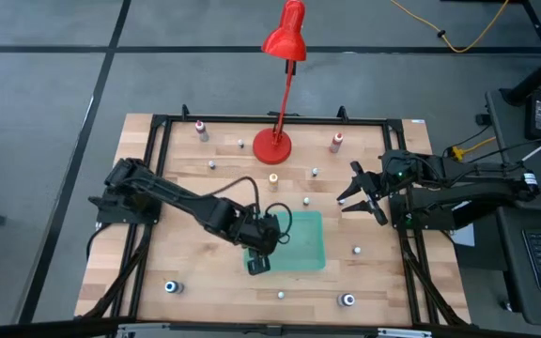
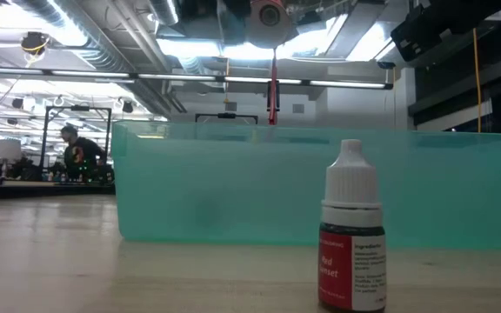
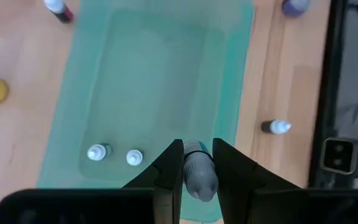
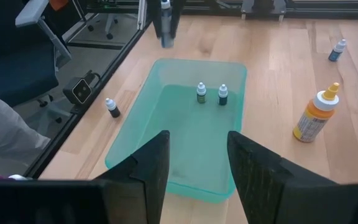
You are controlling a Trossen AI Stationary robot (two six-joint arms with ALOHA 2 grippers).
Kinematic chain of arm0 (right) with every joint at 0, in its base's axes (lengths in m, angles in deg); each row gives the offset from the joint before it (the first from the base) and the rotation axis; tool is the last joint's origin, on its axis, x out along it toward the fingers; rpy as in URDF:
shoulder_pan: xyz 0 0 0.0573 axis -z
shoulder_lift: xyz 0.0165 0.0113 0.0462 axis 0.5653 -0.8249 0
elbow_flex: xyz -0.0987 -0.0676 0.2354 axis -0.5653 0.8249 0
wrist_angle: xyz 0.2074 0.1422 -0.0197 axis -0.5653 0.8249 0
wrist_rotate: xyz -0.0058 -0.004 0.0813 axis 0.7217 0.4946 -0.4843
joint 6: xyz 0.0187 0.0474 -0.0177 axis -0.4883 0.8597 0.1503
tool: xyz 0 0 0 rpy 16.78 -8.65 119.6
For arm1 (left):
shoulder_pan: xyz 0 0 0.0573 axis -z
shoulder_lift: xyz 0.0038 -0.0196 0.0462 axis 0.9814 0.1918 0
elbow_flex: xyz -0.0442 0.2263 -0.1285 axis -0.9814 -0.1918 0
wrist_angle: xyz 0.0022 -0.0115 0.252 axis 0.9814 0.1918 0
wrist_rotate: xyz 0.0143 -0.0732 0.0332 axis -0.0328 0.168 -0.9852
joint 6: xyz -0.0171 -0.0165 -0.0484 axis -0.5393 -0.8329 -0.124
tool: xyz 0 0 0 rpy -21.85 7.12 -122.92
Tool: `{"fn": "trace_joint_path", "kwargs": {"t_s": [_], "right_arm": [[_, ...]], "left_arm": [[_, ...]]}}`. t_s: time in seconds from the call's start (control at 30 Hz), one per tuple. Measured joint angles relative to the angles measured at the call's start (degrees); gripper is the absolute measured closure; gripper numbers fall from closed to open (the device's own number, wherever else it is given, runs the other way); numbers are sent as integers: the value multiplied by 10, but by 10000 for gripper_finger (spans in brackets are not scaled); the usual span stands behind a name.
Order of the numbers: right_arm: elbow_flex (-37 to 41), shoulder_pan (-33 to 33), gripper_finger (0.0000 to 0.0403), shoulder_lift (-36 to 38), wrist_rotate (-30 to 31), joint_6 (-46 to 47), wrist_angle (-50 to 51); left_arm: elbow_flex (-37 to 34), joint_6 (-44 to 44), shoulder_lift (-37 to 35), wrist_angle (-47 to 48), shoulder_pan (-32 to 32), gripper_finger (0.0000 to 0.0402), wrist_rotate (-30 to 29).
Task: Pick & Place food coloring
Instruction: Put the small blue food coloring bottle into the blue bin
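My left gripper [image 1: 258,263] hangs over the near left corner of the green tray [image 1: 305,246] and is shut on a small food coloring bottle [image 3: 199,174] with a pale cap. Two more small white-capped bottles [image 4: 201,92] [image 4: 222,94] stand upright on the tray floor. Other tiny bottles stand scattered on the wooden table, one [image 2: 353,235] with a red label close in front of the tray. My right gripper [image 1: 360,197] is open and waits right of the tray, touching nothing. My left gripper pinches the bottle between its two fingers [image 3: 169,177], coming from above and pointing down. The bottle lies along the fingers, pale end [image 3: 201,183] up between them and dark part [image 3: 196,148] showing below the tips. It is lifted clear above the tray's edge.
A red desk lamp [image 1: 272,143] stands at the table's far middle. An orange-topped bottle [image 4: 316,115] stands near its base. Blue-topped bottles [image 1: 172,286] [image 1: 347,300] sit near the table's near edge. A black frame [image 1: 158,127] runs around the table.
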Motion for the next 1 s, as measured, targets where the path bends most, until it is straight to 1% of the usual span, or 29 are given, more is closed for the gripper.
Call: {"fn": "trace_joint_path", "kwargs": {"t_s": [0.07,0.2,0.3,0.47,0.67,0.83,1.0], "right_arm": [[0,0,240,0,0,0,0],[0,0,240,0,0,1,0],[0,0,240,0,0,1,0],[0,0,240,0,0,1,0],[0,0,240,0,0,1,0],[0,0,240,0,0,2,0],[0,0,240,0,0,2,0]], "left_arm": [[-11,7,10,-15,4,339,0],[-62,4,20,-64,8,339,1],[-105,-15,19,-111,8,339,4],[-161,-34,19,-158,11,339,11],[-205,-39,19,-190,11,339,29],[-224,-36,18,-202,7,339,33],[-243,-24,19,-229,6,339,51]]}}
